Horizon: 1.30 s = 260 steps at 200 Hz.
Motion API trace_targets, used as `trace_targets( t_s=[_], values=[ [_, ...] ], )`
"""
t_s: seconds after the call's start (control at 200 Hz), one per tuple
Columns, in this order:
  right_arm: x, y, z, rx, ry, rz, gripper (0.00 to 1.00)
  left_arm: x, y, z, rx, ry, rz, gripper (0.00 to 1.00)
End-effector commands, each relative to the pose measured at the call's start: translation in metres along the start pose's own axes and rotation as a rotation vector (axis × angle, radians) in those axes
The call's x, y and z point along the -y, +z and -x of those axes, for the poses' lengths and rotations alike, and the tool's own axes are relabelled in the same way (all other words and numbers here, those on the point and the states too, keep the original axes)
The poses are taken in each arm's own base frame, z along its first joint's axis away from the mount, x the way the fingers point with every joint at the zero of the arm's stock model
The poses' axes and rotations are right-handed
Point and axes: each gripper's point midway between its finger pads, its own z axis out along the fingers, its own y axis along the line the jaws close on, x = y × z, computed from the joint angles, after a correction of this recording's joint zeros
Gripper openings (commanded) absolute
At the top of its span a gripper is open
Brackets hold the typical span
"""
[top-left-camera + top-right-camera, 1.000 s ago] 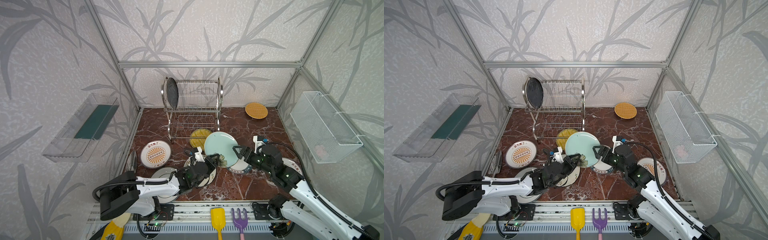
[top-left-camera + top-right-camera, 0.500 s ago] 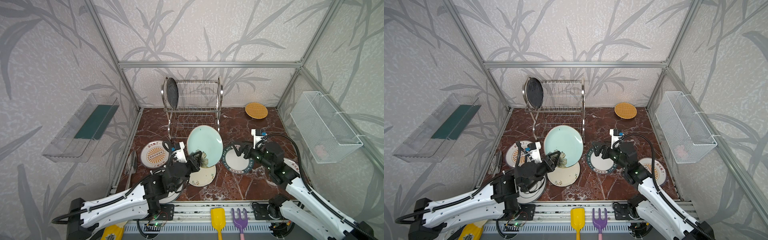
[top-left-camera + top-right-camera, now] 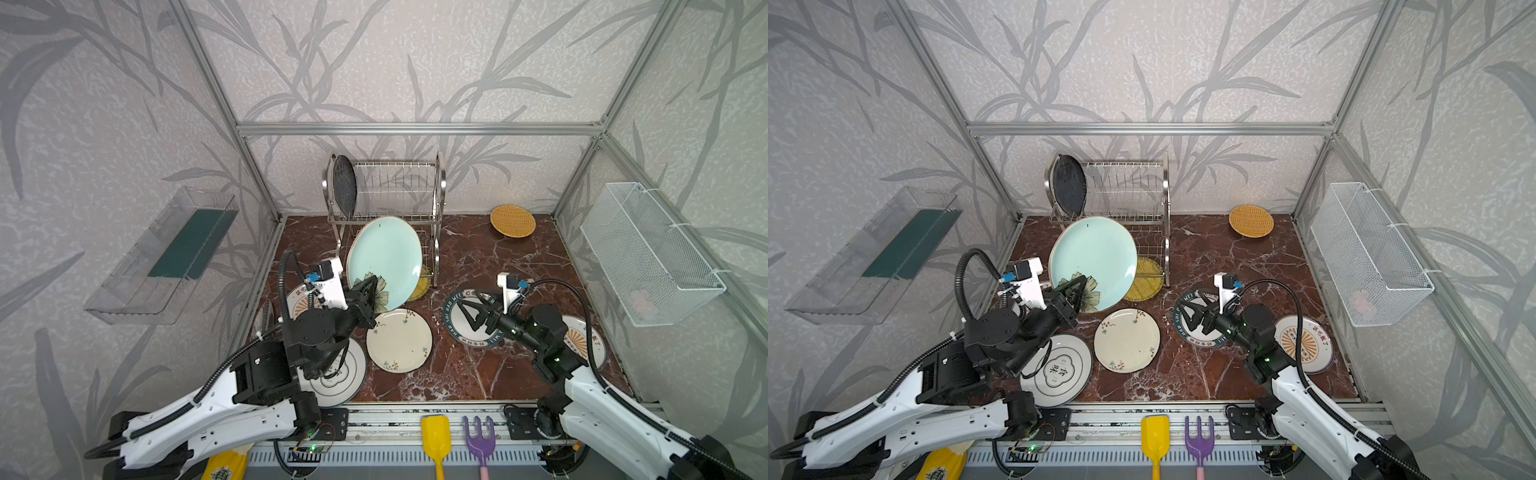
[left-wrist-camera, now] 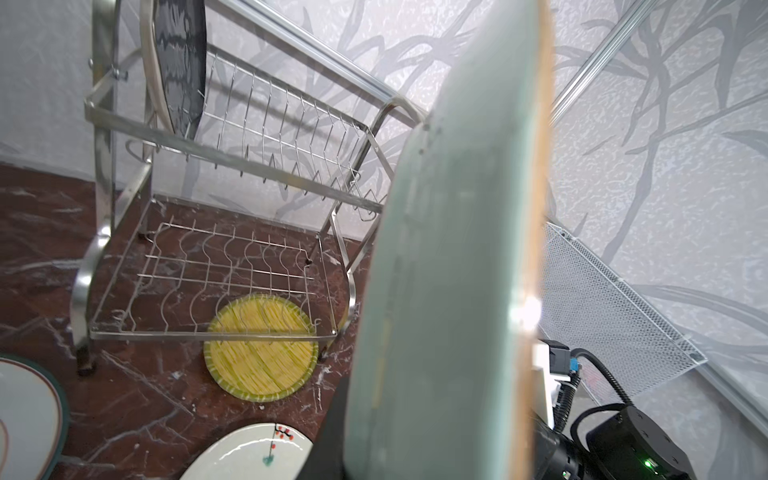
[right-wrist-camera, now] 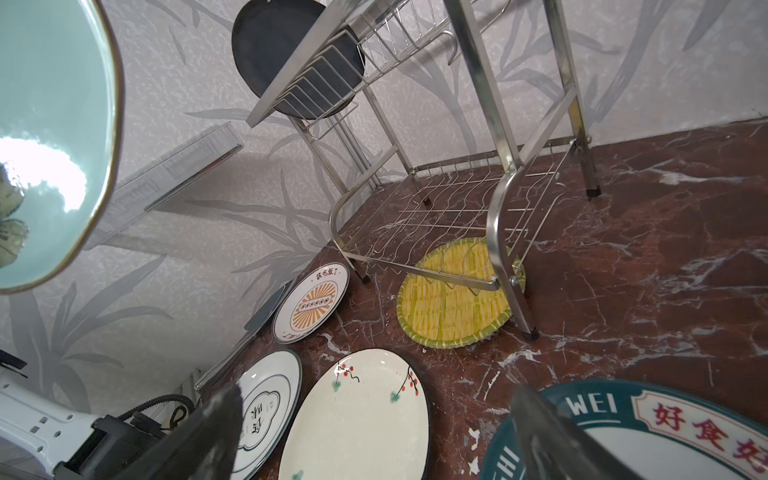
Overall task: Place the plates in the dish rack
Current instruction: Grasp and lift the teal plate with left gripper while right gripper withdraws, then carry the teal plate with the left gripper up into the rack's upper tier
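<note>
1. Char-print plate lay flat on surface, partly under L arm.
2. L fingers were clamped on lower edge of pale teal plate, held up on edge, tilted, in front of rack. Contact w/ rack: can't tell.
3. Black plate stood in rack's leftmost top slot. Yellow plate lay flat, partly under lower tier.
4. Floral plate lay flat, mid surface.
5. R fingers were spread wide, gripping nothing, over teal-rim plate.
6. Sunburst plate lay front R, woven plate back R.
</note>
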Motion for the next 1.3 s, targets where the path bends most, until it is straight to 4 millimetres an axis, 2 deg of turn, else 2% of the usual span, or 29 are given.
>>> trace_targets(
  t_s=[0.0,0.365,0.48,0.595,0.77,0.795,0.87,1.16,1.295],
  values=[
    [-0.014,-0.006,0.022,0.088,-0.079,0.04,0.99,0.01,-0.009,0.065,0.171,0.065,0.055,0.0],
    [-0.014,-0.01,0.022,0.129,-0.07,0.058,0.99,0.032,-0.008,0.15,0.353,0.265,0.279,0.0],
    [-0.015,-0.009,0.021,0.126,-0.064,0.063,0.99,0.042,0.0,0.167,0.385,0.321,0.321,0.0],
    [-0.012,-0.007,0.018,0.123,-0.05,0.06,0.99,0.042,0.015,0.179,0.383,0.361,0.37,0.0],
    [-0.014,-0.003,0.013,0.099,-0.03,0.09,0.99,0.022,0.047,0.193,0.331,0.358,0.404,0.0],
    [-0.018,-0.004,0.019,0.123,-0.041,0.105,0.99,0.02,0.052,0.195,0.325,0.364,0.414,0.0],
    [-0.02,-0.005,0.02,0.127,-0.045,0.115,0.99,0.014,0.067,0.201,0.305,0.387,0.433,0.0],
    [-0.02,-0.004,0.018,0.125,-0.045,0.113,0.99,-0.035,0.133,0.204,0.187,0.39,0.493,0.0],
    [-0.018,0.001,0.014,0.108,-0.037,0.12,0.99,-0.051,0.158,0.204,0.147,0.391,0.483,0.0]
  ],
)
